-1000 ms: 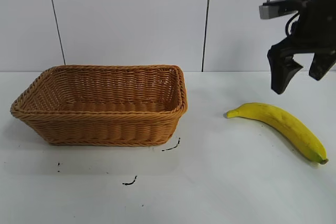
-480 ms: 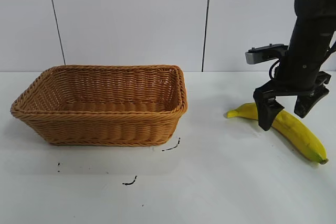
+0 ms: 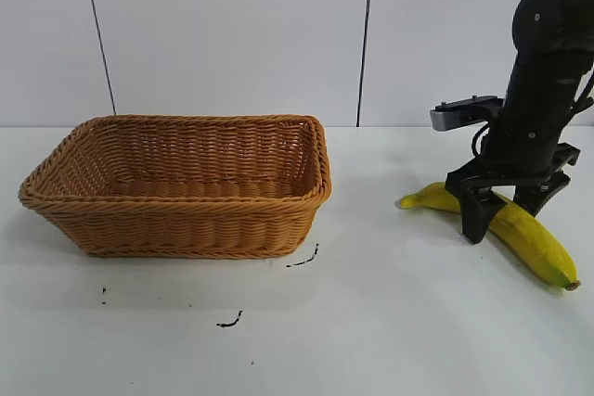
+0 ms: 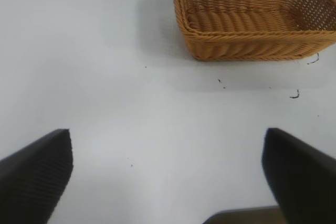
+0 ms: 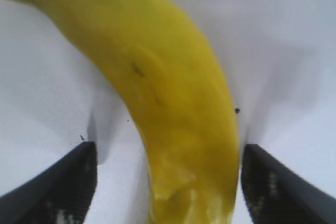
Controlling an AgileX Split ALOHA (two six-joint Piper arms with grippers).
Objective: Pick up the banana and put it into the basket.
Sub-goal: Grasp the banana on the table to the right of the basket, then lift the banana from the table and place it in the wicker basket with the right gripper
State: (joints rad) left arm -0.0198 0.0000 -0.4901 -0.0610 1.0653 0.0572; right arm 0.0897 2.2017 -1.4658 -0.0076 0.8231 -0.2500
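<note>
Banana (image 3: 506,225) lies flat on the white table (image 3: 371,322) at the right of the exterior frame, stem end pointing toward the middle, dark end toward the lower right corner. My right gripper (image 3: 506,215) stands directly over its middle, lowered to the tabletop, with one finger on each side of the fruit. Fingers are spread wider than the banana; in the right wrist picture the banana (image 5: 168,103) fills the centre, with a strip of white table showing only between it and the left finger; the right finger is right up against it.

My left gripper (image 4: 168,182) shows only in its own wrist picture, spread wide above bare table, with the basket (image 4: 252,19) well apart in the upper right of that frame.

Count: one banana, one basket, two grippers. The basket (image 3: 176,183) sits in the left half of the exterior frame, well apart from the banana, nothing inside it. A few small dark marks (image 3: 302,260) dot the table just in front of the basket.
</note>
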